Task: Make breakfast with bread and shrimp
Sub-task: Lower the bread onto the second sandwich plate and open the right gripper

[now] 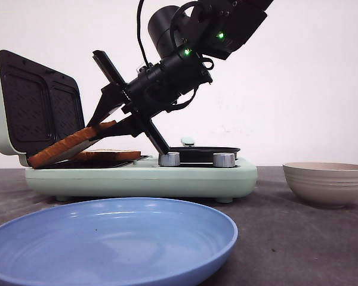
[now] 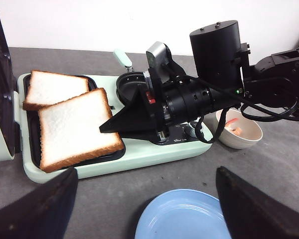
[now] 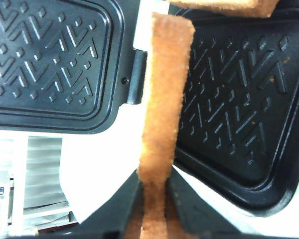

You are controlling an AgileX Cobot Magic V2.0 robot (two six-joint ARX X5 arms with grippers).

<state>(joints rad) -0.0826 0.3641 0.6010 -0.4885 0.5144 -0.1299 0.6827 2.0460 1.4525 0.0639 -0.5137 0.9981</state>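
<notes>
The blue plate (image 1: 107, 238) lies nearest the front camera, bare, on the table (image 1: 298, 238) in front of the pale green sandwich maker (image 1: 143, 176). Behind it the right gripper (image 1: 107, 126) has its fingers closed on the crust edge of one bread slice (image 1: 68, 145), pinching it across its thickness; the right wrist view shows the brown crust (image 3: 162, 99) running straight out from between the fingers, so the slice's long axis continues the line of the fingers toward the open lid (image 1: 33, 104). The held slice is tilted, its far edge down at the lid end of the dark plate, its gripped edge raised, and it overlaps the second slice (image 1: 107, 155), which lies flat just under and beyond the fingers. The right arm is plainly the one at work; the left gripper (image 2: 144, 199) hangs back over the table with its fingers spread wide and nothing between them. The left wrist view shows what the front view hides: the two white faces side by side and overlapping (image 2: 74, 127), and the shrimp (image 2: 233, 125), a small orange morsel lying in the beige bowl (image 2: 246, 137), well apart from the right fingers, behind the right arm. My judgement is that the next step depends on lowering the raised edge so the slice settles flat.
</notes>
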